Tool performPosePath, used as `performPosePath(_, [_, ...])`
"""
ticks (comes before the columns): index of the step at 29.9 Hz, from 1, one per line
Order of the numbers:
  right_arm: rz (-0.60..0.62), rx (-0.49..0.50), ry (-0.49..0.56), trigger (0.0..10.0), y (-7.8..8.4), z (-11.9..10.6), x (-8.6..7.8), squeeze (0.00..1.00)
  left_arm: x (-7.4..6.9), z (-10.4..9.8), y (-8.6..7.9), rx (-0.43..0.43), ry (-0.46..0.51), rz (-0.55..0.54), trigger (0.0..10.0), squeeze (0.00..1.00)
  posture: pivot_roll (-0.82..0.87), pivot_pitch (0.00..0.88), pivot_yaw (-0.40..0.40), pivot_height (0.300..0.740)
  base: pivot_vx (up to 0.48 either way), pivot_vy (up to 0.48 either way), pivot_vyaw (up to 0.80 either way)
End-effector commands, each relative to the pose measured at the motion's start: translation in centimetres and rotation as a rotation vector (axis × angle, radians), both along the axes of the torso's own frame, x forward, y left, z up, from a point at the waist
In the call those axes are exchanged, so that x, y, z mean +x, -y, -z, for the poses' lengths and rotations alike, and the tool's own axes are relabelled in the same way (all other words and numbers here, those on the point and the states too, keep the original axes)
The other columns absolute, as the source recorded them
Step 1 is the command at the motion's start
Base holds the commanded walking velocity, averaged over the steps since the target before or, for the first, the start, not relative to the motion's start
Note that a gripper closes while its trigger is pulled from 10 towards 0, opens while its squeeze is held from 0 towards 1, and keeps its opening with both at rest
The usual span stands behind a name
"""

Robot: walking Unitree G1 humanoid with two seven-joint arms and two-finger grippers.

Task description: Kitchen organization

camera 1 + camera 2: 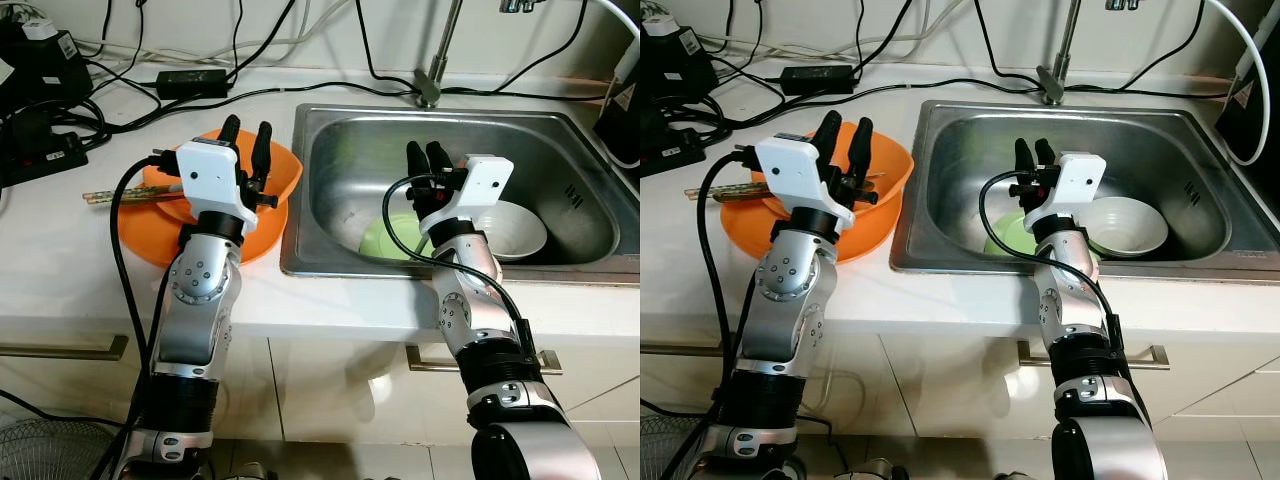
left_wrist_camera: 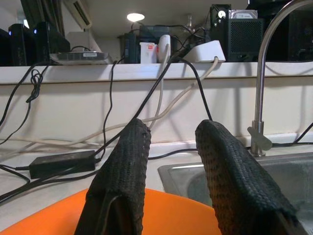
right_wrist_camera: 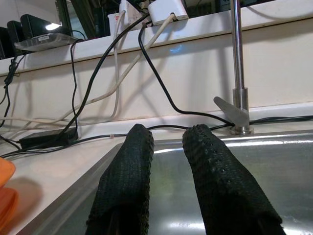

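Note:
An orange bowl (image 1: 285, 172) rests on an orange plate (image 1: 150, 240) on the counter left of the sink (image 1: 330, 125), with chopsticks (image 1: 115, 197) lying across the plate. My left gripper (image 1: 246, 135) hovers over the bowl, open, nothing between its fingers (image 2: 120, 166). Inside the sink lie a green plate (image 1: 385, 240) and a white bowl (image 1: 520, 228). My right gripper (image 1: 427, 157) is raised above the green plate, open and empty, its fingers (image 3: 127, 181) pointing toward the sink's back wall.
A faucet (image 1: 432, 75) rises behind the sink. Black cables, a power adapter (image 1: 190, 80) and power strips (image 1: 40, 155) crowd the counter's back left. Cabinet handles (image 1: 60, 350) run under the counter edge. A fan (image 1: 50, 450) stands on the floor at lower left.

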State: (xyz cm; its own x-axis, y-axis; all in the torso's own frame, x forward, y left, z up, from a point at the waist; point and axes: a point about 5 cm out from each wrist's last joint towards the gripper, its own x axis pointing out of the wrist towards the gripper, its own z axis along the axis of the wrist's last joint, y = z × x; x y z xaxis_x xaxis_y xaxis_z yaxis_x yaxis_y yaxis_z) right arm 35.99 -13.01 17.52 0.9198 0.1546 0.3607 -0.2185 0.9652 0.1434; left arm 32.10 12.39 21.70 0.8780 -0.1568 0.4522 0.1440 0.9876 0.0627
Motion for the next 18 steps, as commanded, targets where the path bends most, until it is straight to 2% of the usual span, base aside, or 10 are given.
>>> performPosePath(1, [0.013, 0.006, 0.017, 10.0, 0.3, -0.3, -0.1, 0.00, 0.0, -1.0, 0.3, 0.010, 0.036, 0.005, 10.0, 0.00, 0.10, 0.055, -0.003, 0.740, 0.000, 0.000, 0.00])
performPosePath(14, [0.013, 0.007, 0.017, 10.0, 0.4, -0.3, -0.1, 0.00, 0.1, -1.2, 0.2, 0.015, 0.042, -0.006, 10.0, 0.00, 0.10, 0.054, -0.001, 0.740, 0.000, 0.000, 0.00])
performPosePath(18, [0.012, 0.004, 0.017, 10.0, 0.5, -0.3, -0.1, 0.00, -0.3, -2.8, -0.6, -0.024, 0.089, -0.042, 10.0, 0.00, 0.10, 0.056, -0.004, 0.740, 0.000, 0.000, 0.00])
